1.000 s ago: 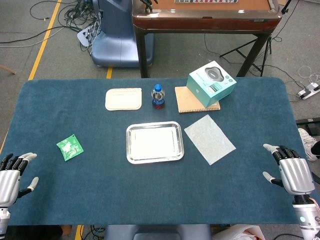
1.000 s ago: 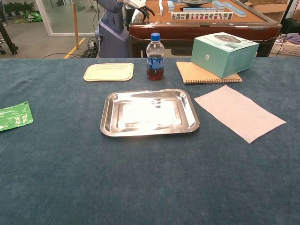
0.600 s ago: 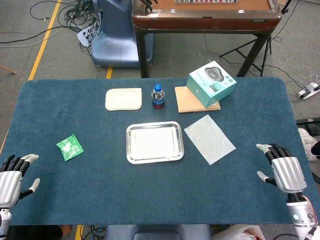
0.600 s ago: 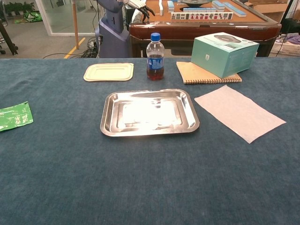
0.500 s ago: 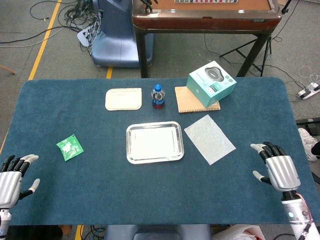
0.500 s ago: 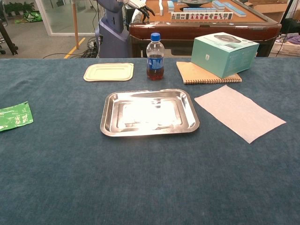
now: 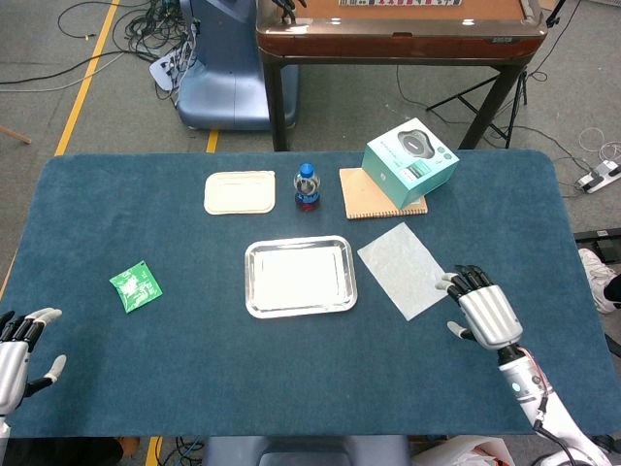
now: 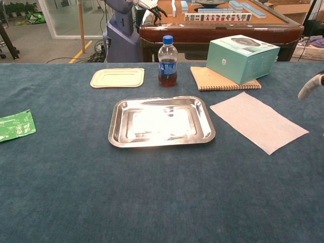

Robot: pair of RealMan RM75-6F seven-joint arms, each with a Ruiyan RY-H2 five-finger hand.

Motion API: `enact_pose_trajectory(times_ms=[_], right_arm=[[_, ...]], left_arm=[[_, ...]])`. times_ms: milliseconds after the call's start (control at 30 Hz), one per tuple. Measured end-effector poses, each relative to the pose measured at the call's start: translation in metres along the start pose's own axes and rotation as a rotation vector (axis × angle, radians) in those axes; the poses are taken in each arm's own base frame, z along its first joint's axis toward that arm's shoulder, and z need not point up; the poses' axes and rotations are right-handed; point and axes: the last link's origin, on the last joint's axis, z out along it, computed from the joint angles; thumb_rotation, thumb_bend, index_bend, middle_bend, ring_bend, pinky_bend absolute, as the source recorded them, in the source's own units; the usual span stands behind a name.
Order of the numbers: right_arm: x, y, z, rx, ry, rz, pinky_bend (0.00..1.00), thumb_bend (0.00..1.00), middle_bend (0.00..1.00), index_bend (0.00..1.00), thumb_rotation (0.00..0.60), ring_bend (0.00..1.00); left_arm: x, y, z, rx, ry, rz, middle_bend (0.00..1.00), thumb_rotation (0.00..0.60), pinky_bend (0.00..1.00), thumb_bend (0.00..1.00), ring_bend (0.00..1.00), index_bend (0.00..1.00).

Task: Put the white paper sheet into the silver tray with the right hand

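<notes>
Right hand (image 7: 482, 313) hovers just beside the white paper sheet (image 7: 407, 269), fingers (image 7: 469, 281) spread and grasping nothing.

The thin white rectangular paper sheet lies flat on the blue felt-covered desk (image 7: 194, 369), just right of the shiny silver metal tray (image 7: 300, 277) and apart from it; the tray holds nothing. The right hand sits off the sheet's near right corner, its fingertips close to the edge; contact cannot be made out. The left hand (image 7: 15, 355) hovers over the desk's near left corner, fingers released and apart. Behind the tray stand a small blue-capped bottle of dark drink (image 7: 307, 187), a cream plastic lid (image 7: 240, 191), and a teal cardboard box (image 7: 410, 161) on a brown notebook (image 7: 374, 197). A green packet (image 7: 135, 285) lies to the left.
</notes>
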Motion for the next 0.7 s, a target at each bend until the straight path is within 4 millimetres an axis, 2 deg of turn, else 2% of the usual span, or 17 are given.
enact_pose_trajectory(times_ms=[133,467,700], right_arm=[[-0.01,0.0,0.013,0.041,-0.02,-0.022,0.12,0.15,0.27,0.4,0.6,0.1],[-0.039,0.004,0.038,0.079,-0.067,-0.054,0.12,0.15,0.27,0.4,0.6,0.09],[-0.057,-0.002,0.052,0.099,-0.09,-0.054,0.12,0.15,0.27,0.4,0.6,0.09]], left_arm=[[0.0,0.0,-0.002,0.007,-0.004,0.0,0.22,0.6,0.09,0.26,0.2,0.24],[0.0,-0.002,-0.007,0.029,-0.01,0.005,0.22,0.6,0.09,0.26,0.2,0.24],[-0.002,-0.004,-0.008,0.044,-0.017,0.005,0.22,0.6,0.09,0.26,0.2,0.24]])
